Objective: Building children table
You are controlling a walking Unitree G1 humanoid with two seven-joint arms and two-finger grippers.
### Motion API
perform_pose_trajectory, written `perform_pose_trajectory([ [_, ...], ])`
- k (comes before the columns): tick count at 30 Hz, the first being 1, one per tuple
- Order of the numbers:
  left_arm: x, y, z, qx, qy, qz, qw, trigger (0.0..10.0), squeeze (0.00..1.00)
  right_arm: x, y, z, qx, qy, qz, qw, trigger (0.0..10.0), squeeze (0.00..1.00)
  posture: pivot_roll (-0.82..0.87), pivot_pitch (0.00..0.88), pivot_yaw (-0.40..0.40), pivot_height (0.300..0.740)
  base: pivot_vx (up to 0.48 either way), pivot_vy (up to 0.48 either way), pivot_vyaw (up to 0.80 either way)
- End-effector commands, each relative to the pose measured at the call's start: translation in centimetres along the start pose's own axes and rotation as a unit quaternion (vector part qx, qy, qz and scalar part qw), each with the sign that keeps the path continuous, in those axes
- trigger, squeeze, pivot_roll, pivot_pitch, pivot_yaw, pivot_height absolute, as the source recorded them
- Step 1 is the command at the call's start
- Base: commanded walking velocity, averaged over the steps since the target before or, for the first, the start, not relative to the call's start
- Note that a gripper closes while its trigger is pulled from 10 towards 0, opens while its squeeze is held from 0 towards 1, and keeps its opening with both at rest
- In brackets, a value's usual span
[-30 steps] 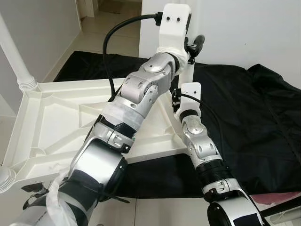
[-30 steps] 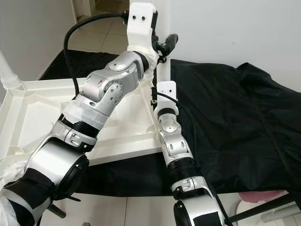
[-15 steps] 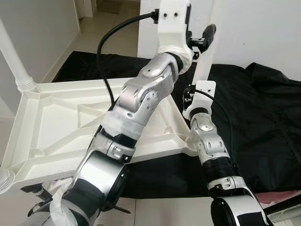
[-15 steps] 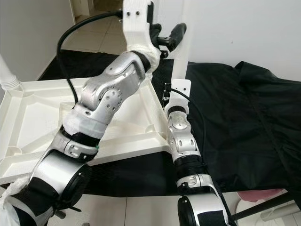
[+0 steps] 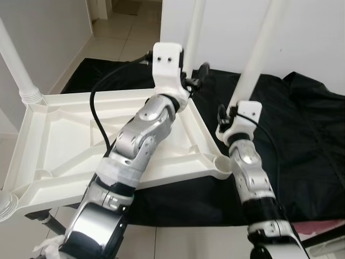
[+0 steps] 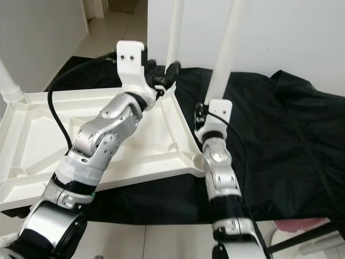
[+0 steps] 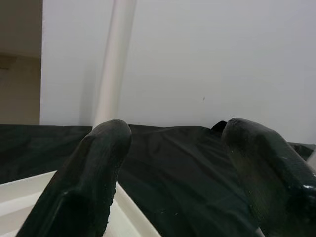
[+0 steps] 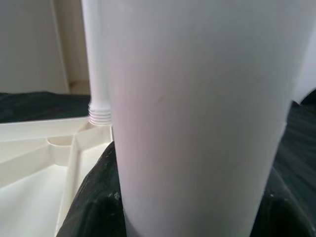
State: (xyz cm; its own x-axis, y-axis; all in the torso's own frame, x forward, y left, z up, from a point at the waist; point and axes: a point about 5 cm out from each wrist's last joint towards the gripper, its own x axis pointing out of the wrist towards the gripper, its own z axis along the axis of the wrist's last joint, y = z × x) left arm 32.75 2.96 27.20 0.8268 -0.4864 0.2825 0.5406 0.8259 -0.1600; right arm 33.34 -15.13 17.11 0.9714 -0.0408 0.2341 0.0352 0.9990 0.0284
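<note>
Step in hand: fitting a leg into the upturned white tabletop (image 5: 70,140), which lies on a black cloth (image 5: 302,140) over a table.

Right gripper (image 5: 240,110), at 3 o'clock of the top, has its fingers closed round a white table leg (image 5: 259,51), held near upright just beside the empty corner socket (image 5: 222,160). Left gripper (image 5: 197,75) at 12 o'clock, fingers (image 7: 86,177) open, near the fitted far-corner leg (image 5: 194,32).

Next, I judge: swing leg foot over socket, press or twist in.

Vs 1 s ago: left arm lower; right gripper out toward 3 o'clock, leg w/ it.

Smooth white plastic tabletop (image 5: 64,140) & leg (image 5: 259,54); matt black cloth (image 5: 302,140).
</note>
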Motion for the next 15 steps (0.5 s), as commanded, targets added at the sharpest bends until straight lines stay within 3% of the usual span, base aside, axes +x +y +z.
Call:
perform_pose_trajectory([
  [1, -0.4, -0.9, -0.1, 0.018, -0.005, -0.081, 0.997, 10.0, 0.00, -0.4, -0.4, 0.8, 0.011, -0.030, 0.010, 0.999, 10.0, 0.00, -0.01, 0.000, -0.062, 0.740, 0.000, 0.000, 0.00],
  [10, -2.3, 0.4, -1.7, 0.076, 0.009, -0.069, 0.995, 10.0, 0.00, -2.2, -1.0, 0.7, 0.006, -0.053, 0.032, 0.998, 10.0, 0.00, 0.00, 0.000, -0.058, 0.740, 0.000, 0.000, 0.00],
  [15, -3.2, 0.7, -2.5, 0.076, 0.021, -0.074, 0.994, 10.0, 0.00, -3.0, -1.4, 0.0, 0.001, -0.046, 0.042, 0.998, 10.0, 0.00, 0.00, 0.000, -0.058, 0.740, 0.000, 0.000, 0.00],
])
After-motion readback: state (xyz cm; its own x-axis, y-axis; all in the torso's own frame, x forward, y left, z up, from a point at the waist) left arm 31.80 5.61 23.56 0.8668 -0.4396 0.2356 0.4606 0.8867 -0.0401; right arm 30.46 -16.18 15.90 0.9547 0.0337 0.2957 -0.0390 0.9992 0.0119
